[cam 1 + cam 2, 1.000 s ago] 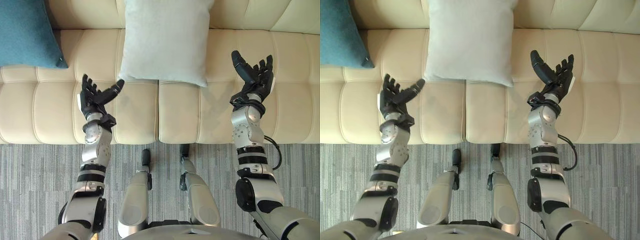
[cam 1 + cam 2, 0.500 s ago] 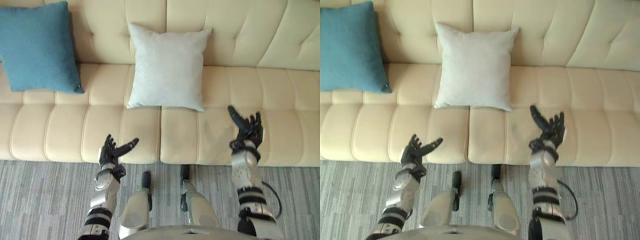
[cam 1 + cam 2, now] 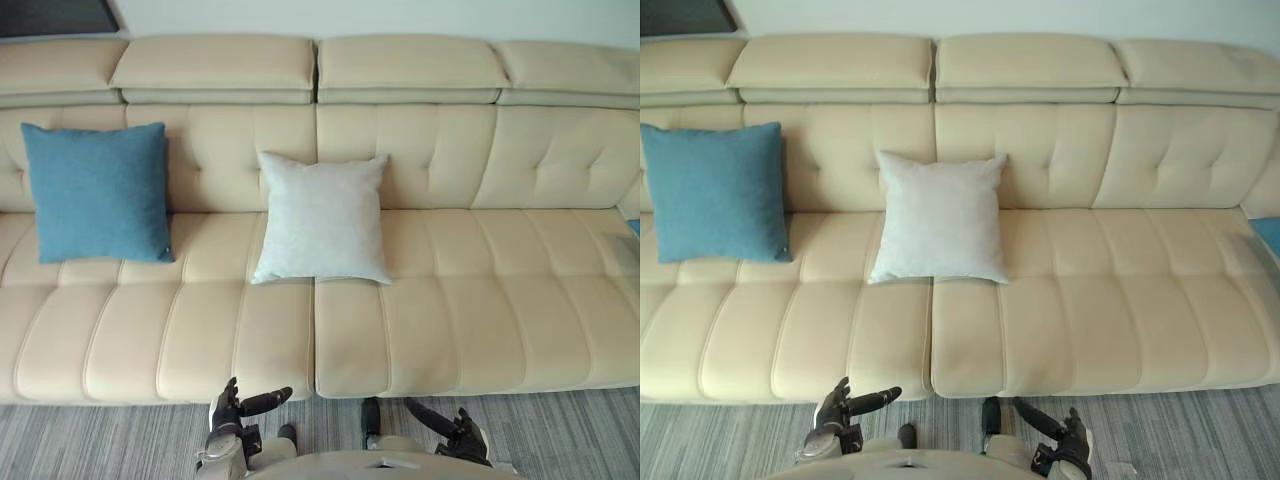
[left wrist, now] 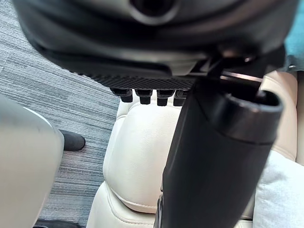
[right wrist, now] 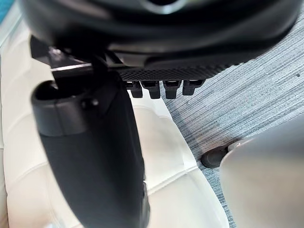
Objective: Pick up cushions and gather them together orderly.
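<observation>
The camera has drawn back: blue cushion [image 3: 98, 190] and white cushion [image 3: 322, 232] sit apart on the sofa [image 3: 480, 300] — left hand [image 3: 228, 408] and right hand [image 3: 460, 432] are at its front edge, fingers spread, empty — gathering not yet begun.

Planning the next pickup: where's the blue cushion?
Head views: the blue cushion leans on the sofa backrest at the left, apart from the white cushion.

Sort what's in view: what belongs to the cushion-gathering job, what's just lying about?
Job: blue cushion, white cushion, set apart from each other; left hand, right hand, both open, empty.
Just there: cream sofa, grey carpet, dark wall panel, blue sliver at the sofa's right end (too little shows to tell).
</observation>
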You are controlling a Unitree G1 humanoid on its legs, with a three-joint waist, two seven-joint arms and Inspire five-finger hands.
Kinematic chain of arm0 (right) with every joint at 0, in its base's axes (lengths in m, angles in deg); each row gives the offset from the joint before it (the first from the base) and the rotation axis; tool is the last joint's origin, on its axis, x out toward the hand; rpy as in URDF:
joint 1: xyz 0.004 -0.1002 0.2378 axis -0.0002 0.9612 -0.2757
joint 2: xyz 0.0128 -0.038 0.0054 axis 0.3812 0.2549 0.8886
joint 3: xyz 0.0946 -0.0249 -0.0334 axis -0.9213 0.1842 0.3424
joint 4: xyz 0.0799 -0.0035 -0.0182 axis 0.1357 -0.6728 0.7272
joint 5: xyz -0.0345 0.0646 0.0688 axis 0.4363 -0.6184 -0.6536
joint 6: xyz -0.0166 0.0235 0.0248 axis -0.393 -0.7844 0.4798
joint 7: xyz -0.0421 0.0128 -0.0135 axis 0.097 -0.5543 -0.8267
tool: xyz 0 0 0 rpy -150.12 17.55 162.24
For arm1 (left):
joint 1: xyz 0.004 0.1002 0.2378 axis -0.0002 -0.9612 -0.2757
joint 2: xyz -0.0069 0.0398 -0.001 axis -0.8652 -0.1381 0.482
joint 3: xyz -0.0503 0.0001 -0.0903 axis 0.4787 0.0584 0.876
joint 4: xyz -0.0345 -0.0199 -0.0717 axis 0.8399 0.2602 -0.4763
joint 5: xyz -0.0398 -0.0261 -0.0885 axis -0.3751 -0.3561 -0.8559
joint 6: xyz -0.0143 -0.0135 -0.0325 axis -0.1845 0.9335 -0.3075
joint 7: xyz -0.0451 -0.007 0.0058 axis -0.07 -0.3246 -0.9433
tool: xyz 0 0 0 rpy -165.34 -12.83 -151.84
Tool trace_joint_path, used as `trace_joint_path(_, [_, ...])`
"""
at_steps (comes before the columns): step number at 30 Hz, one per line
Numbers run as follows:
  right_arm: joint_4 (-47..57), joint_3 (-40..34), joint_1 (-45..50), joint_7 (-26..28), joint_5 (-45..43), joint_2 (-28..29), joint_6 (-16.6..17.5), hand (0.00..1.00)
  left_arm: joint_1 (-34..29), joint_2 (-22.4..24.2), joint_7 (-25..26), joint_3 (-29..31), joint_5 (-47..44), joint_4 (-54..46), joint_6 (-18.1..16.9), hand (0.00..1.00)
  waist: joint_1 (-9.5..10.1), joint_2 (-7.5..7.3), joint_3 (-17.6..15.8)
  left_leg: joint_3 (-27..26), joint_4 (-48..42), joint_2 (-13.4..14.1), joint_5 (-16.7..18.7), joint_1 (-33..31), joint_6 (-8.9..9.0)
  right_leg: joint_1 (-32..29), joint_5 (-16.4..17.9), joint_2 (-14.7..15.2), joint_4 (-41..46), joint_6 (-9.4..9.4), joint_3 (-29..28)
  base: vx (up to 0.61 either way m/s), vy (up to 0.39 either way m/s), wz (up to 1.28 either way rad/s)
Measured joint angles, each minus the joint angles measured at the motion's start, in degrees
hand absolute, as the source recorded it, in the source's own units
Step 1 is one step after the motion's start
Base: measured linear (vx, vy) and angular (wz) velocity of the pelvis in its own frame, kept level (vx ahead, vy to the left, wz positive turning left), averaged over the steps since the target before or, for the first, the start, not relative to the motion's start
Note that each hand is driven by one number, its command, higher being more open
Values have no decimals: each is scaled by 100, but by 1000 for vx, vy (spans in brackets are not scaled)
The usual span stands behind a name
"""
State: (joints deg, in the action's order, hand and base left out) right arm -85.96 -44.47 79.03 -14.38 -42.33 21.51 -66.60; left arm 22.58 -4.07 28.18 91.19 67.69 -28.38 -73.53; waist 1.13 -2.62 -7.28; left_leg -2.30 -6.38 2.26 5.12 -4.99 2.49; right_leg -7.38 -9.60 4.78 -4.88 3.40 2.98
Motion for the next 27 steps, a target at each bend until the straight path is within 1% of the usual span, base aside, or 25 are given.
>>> trace_joint_path(2, [-451, -157, 194, 62, 0, 163, -62, 100, -45, 111, 17, 48, 303, 313, 18, 100, 6, 55, 139, -49, 23, 55, 64, 142, 22, 116, 76, -45, 0, -21, -15, 78, 19, -9])
trace_joint_path(3, [-494, -172, 200, 64, 0, 176, -65, 100, -46, 120, 20, 56, 318, 338, 21, 100, 6, 59, 143, -56, 23, 64, 71, 163, 20, 134, 80, -50, 1, -20, -17, 73, 17, -19])
trace_joint_path(5, [-558, -371, 233, 101, -7, 214, -106, 100, -52, 141, 50, 209, 493, 493, 33, 100, 11, 65, 193, -231, 34, 140, 134, 327, 42, 238, 104, -112, 3, -41, -110, 62, 18, -31])
trace_joint_path(8, [-655, -410, 282, 125, 6, 213, -107, 100, -81, 142, 77, 208, 501, 597, 37, 100, 34, 34, 364, -377, 45, 220, 189, 466, 83, 279, 117, -197, 5, -42, -213, 72, 4, -26])
trace_joint_path(12, [-696, -388, 215, 163, 160, 215, -108, 100, -33, 148, 88, 201, 504, 689, 37, 100, 90, 24, 361, -604, -80, 320, 294, 520, 122, 219, 109, -289, 136, -50, -378, 31, 0, -33])
trace_joint_path(13, [-786, -339, 53, 160, 205, 214, -123, 100, 42, 143, 102, 187, 504, 693, 35, 100, 143, 33, 249, -718, -355, 420, 425, 424, 142, 69, 166, -369, 422, -28, -390, -97, -15, -42])
trace_joint_path(14, [-786, -274, -8, 157, 214, 219, -129, 100, 89, 136, 111, 168, 504, 692, 35, 100, 158, 16, 211, -804, -516, 476, 477, 332, 145, -65, 186, -406, 593, -11, -389, -129, -15, -46])
trace_joint_path(15, [-781, -183, -109, 167, 325, 206, -133, 100, 196, 93, 121, 169, 505, 665, 37, 100, 164, -25, 189, -973, -715, 563, 482, 98, 123, -262, 105, -439, 681, 120, -388, -174, -69, -36])
trace_joint_path(16, [-781, -158, -339, 159, 330, 213, -174, 100, 318, 131, 130, 207, 512, 664, 13, 100, 201, 17, 52, -1065, -821, 742, 477, -44, 81, -759, 905, -382, 2161, -109, 46, -116, -60, -22])
trace_joint_path(17, [-779, -137, -363, 152, 331, 220, -179, 100, 350, 121, 134, 202, 516, 667, 16, 100, 199, -4, 30, -1069, -892, 770, 476, -88, 83, -893, 1245, -276, 2882, -183, 206, -66, -132, 4])
trace_joint_path(18, [-793, -84, -349, 152, 373, 264, -179, 100, 351, 100, 136, 192, 556, 628, 17, 100, 194, -131, 30, -997, -1136, 765, 478, -175, 81, -964, 1748, 67, 4124, 85, 344, 19, -171, 33])
trace_joint_path(19, [-847, 47, -350, 154, 396, 272, -179, 100, 355, 68, 136, 199, 561, 577, 23, 100, 193, -276, 42, -952, -1394, 745, 487, -333, 85, -981, 1865, 237, 4474, 273, 321, 0, -221, 45])
trace_joint_path(20, [-874, 84, -398, 163, 448, 276, -177, 100, 406, 23, 134, 203, 574, 552, 23, 100, 190, -333, 23, -909, -1596, 741, 496, -478, 88, -1021, 1865, 202, 4492, 301, 405, -118, -212, 25])
trace_joint_path(21, [-862, 92, -472, 132, 558, 247, -170, 100, 416, 197, 129, 200, 611, 542, 22, 100, 370, -176, 124, -883, -1213, 802, 402, -640, 21, -796, 2038, -55, 3793, 358, 398, -147, -130, 1])
trace_joint_path(22, [-865, 100, -520, 103, 564, 242, -170, 100, 409, 232, 129, 205, 619, 488, -5, 100, 447, -183, 82, -946, -1112, 828, 242, -568, 199, -777, 2154, -27, 4018, 376, 382, -154, -198, 5])
trace_joint_path(23, [-879, 145, -600, 69, 576, 271, -188, 100, 477, 226, 132, 154, 632, 357, -2, 100, 474, -346, -9, -926, -1186, 663, 131, -663, 205, -430, 2592, 154, 4002, 299, 321, -86, -186, 13])
trace_joint_path(24, [-878, 163, -623, 67, 592, 266, -196, 100, 520, 230, 146, 147, 632, 341, -1, 100, 482, -351, -24, -902, -1228, 649, 119, -717, 219, -257, 2710, 107, 3728, 140, 333, -144, -235, 20])
trace_joint_path(25, [-870, 271, -785, 41, 610, 188, -195, 100, 557, 292, 174, 146, 631, 311, -3, 100, 522, -181, -95, -848, -1314, 721, 72, -858, 283, -47, 2749, -29, 3148, 43, 466, -224, -166, 10])
trace_joint_path(26, [-856, 317, -886, 31, 628, 114, -173, 100, 566, 342, 178, 128, 630, 319, -1, 100, 511, 16, -142, -753, -1296, 835, -22, -967, 323, 34, 2619, -196, 2831, -176, 560, -237, -131, 13])
trace_joint_path(27, [-856, 320, -905, 25, 644, 96, -171, 100, 564, 371, 179, 87, 630, 320, -1, 100, 505, 70, -157, -683, -1246, 850, -78, -983, 362, 69, 2580, -237, 2740, -238, 611, -264, -113, 44])
